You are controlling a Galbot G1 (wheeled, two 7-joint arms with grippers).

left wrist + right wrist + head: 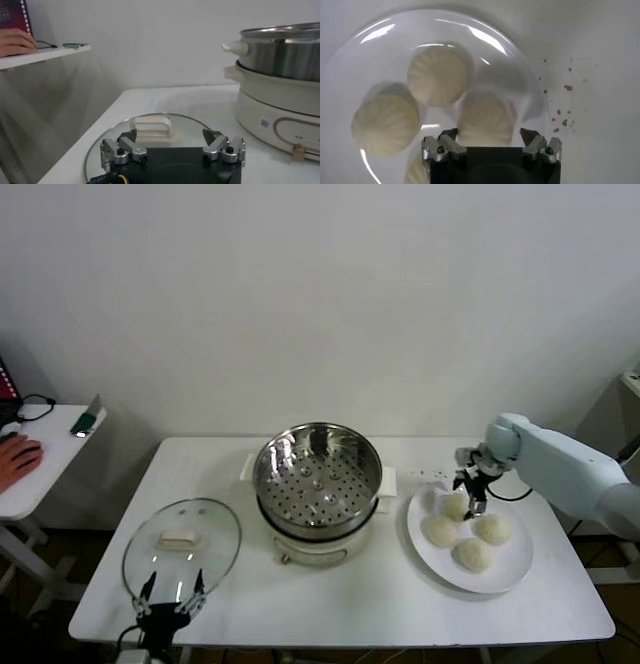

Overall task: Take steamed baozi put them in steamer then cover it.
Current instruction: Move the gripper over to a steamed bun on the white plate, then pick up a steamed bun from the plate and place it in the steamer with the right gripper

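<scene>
On the white table (340,609), right gripper (489,134) fingers spread astride one baozi (485,119).

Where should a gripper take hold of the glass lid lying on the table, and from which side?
Grip the cream handle at the centre of the lid, coming straight down from above. The lid lies flat with its handle up, and the oblong handle is the only raised, narrow part. Probably close across its short width.
</scene>
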